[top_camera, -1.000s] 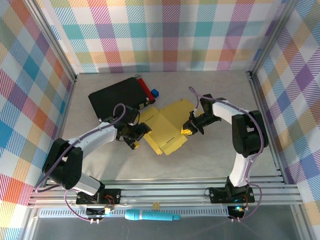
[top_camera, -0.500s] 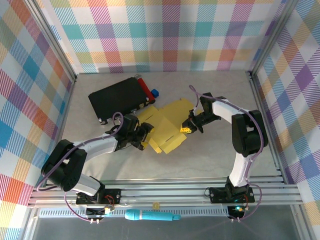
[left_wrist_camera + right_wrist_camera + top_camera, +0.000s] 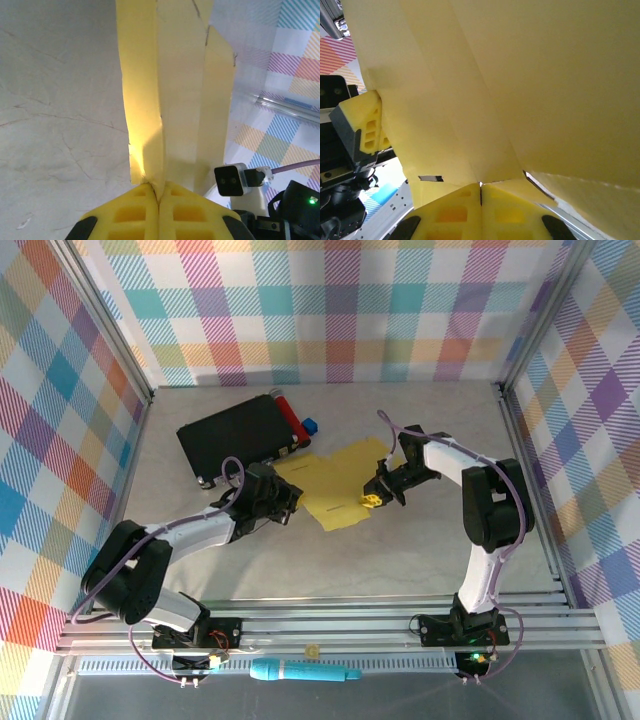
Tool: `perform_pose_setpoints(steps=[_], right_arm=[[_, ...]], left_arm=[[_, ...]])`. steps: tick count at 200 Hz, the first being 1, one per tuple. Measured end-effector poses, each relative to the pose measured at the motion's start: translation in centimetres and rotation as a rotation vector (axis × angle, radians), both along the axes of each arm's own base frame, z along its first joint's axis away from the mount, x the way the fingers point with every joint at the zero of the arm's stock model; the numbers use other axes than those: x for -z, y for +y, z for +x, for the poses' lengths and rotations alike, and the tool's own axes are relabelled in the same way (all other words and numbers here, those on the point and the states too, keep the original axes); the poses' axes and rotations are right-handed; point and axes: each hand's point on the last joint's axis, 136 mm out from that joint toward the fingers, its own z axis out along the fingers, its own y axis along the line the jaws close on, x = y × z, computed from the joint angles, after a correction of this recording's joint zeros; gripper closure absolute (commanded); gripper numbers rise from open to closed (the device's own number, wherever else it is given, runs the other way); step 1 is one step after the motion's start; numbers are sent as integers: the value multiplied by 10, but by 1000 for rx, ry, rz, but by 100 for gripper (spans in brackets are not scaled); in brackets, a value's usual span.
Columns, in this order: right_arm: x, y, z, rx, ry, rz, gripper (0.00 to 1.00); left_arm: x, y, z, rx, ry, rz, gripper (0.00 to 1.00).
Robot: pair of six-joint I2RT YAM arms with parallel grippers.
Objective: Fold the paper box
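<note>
Paper box, just one, is pinched by left fingers and right fingers.

The top camera sits high up behind the two arms and looks down on the whole table. Each wrist camera sits just behind its own yellow fingers, very close to the paper box. The two wrist cameras look at the box from opposite sides.
</note>
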Motion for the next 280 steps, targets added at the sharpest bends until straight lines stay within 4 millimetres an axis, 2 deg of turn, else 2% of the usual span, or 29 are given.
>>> perform_pose_setpoints(steps=[5,25,49,76,102,119,136,153,172,186,203,245,280], right_arm=[[0,-1,2,4,-3,-1,100],[-4,-4,8,18,-17,-4,88],[-17,-14,17,57,-59,-24,71],[-54,-25,28,94,-209,-62,59],[-96,-37,31,132,-398,-102,50],[-122,-43,25,149,-557,-130,43],[-146,-44,6,153,-712,-145,34],[-161,-39,-14,163,-815,-130,31],[-159,-29,-29,212,-785,-83,27],[-147,-19,-33,264,-705,-68,16],[-136,-13,-34,354,-606,-67,14],[-138,-8,-22,613,-387,35,14],[-122,-1,-1,779,-225,99,22]], left_arm=[[-3,0,1,-2,-1,5,100],[-20,-2,6,-3,-5,29,100],[-56,-6,18,-7,-27,56,100],[-93,-8,26,-14,-46,70,100],[-116,-8,28,-20,-38,80,100],[-126,-6,29,-27,-22,96,100],[-133,-6,31,-36,5,110,100],[-136,-6,32,-51,37,114,100],[-130,-5,30,-77,89,112,100],[-123,-3,28,-99,133,113,100],[-115,-1,26,-127,176,112,100],[-117,-3,31,-192,213,61,100],[-119,-8,36,-206,229,28,100]])
